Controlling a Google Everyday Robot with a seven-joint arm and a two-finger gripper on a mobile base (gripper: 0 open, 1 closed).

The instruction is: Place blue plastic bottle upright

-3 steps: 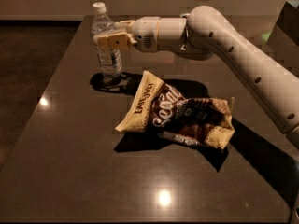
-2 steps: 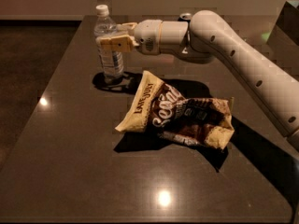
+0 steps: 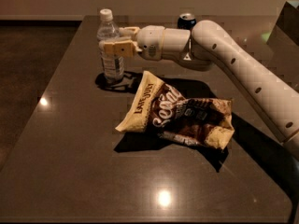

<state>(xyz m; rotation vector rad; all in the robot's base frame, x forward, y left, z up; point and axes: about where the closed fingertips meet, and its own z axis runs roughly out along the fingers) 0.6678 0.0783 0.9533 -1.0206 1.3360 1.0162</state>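
Between the jaws of the gripper (image 3: 113, 39) stands the blue plastic bottle (image 3: 110, 59), upright, white cap up, its base seemingly on the dark table (image 3: 70, 171). The jaws are opening around its upper body. The uprighting appears done; what is left, I judge, is letting go fully and backing off without tipping it. Below and beside the jaws lies a chip bag (image 3: 180, 113) reading roughly "Late July" and "Sea S…". Behind the arm sits a dark soda can (image 3: 187, 20), its print unreadable.
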